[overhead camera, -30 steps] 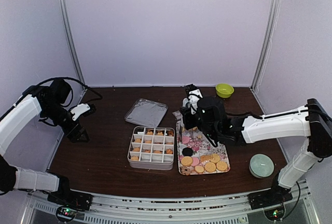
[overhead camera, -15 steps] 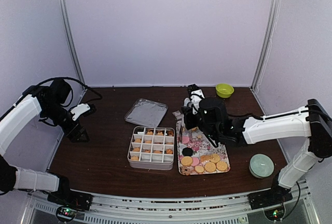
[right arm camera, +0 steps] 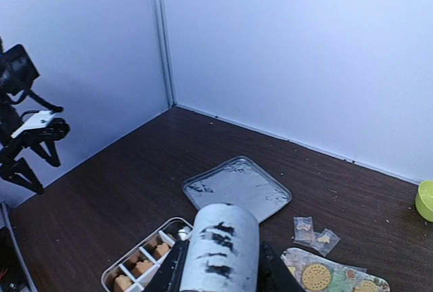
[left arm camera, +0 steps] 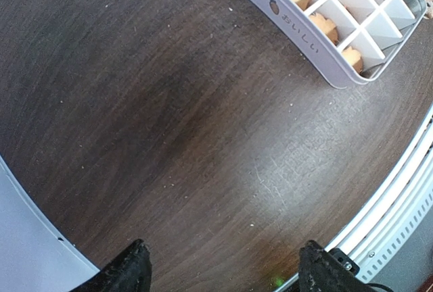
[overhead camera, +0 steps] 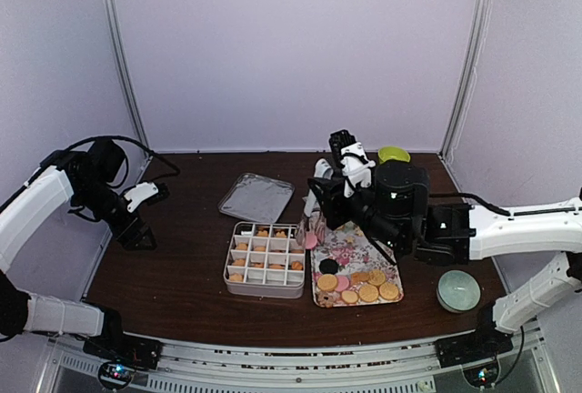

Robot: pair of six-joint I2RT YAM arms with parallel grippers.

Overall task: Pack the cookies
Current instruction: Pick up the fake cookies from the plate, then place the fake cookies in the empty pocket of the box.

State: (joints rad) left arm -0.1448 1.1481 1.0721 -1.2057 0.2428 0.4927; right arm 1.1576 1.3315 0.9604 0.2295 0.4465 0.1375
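Note:
Round orange, pink and dark cookies point(overhead camera: 359, 288) lie on the floral tray point(overhead camera: 353, 246). A white divided box point(overhead camera: 265, 258) holds orange cookies in several cells; it also shows in the left wrist view point(left arm camera: 318, 42) and the right wrist view point(right arm camera: 139, 265). My right gripper point(overhead camera: 329, 195) point(right arm camera: 220, 265) is shut on the taped handle of the tongs point(right arm camera: 220, 245). A pink cookie point(overhead camera: 311, 241) sits at the tongs' tip by the box's right edge. My left gripper point(overhead camera: 136, 234) point(left arm camera: 223, 272) is open and empty over bare table at the far left.
The box's metal lid point(overhead camera: 256, 197) point(right arm camera: 237, 187) lies behind the box. A green bowl point(overhead camera: 394, 154) stands at the back right, a pale round dish point(overhead camera: 457, 290) at the front right. Small clear packets point(right arm camera: 314, 231) lie behind the tray.
My right gripper has risen with the tongs, with a pink cookie at the tip. The left arm has not moved.

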